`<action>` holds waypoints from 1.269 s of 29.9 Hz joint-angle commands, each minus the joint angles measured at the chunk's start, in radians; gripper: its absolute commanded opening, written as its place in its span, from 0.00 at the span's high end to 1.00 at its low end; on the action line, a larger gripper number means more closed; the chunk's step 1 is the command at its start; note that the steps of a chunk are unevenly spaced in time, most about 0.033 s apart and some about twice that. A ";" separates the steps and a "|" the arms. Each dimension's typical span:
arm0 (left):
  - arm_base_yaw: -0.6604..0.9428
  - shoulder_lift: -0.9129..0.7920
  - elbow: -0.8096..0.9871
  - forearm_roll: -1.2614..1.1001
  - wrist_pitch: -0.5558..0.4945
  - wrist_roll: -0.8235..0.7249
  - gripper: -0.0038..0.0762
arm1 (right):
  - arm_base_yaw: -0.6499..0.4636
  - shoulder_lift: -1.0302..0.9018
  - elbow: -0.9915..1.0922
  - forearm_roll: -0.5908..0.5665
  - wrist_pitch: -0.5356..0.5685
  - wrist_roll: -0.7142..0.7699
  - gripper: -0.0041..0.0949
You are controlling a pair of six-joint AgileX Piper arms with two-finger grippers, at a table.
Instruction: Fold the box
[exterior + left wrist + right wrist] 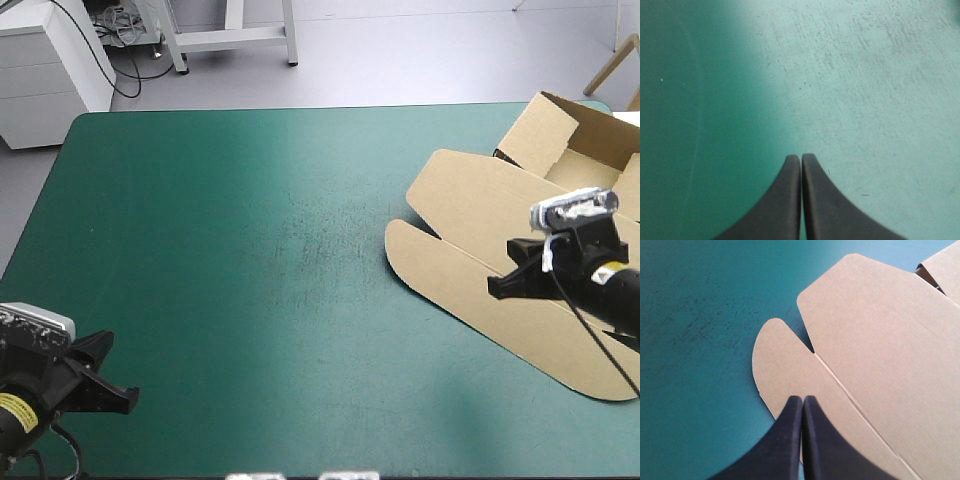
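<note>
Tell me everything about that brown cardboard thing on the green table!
The brown cardboard box is a cut sheet lying mostly flat on the teal-green table cover, near its right edge. Rounded flaps point toward the table's middle, creased between panels. At the far right corner, some walls stand up. The right gripper, fingers shut, is over one flap.

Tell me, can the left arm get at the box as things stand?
Probably not without a long reach. Nothing blocks the way, but the left gripper sits at the near left corner, and the box lies at the far right, under the right gripper, with bare teal-green cover between.
</note>
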 commanded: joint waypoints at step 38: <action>-0.002 -0.398 0.333 0.019 -0.309 -0.012 0.96 | 0.002 -0.709 0.484 -0.054 -0.235 0.029 0.98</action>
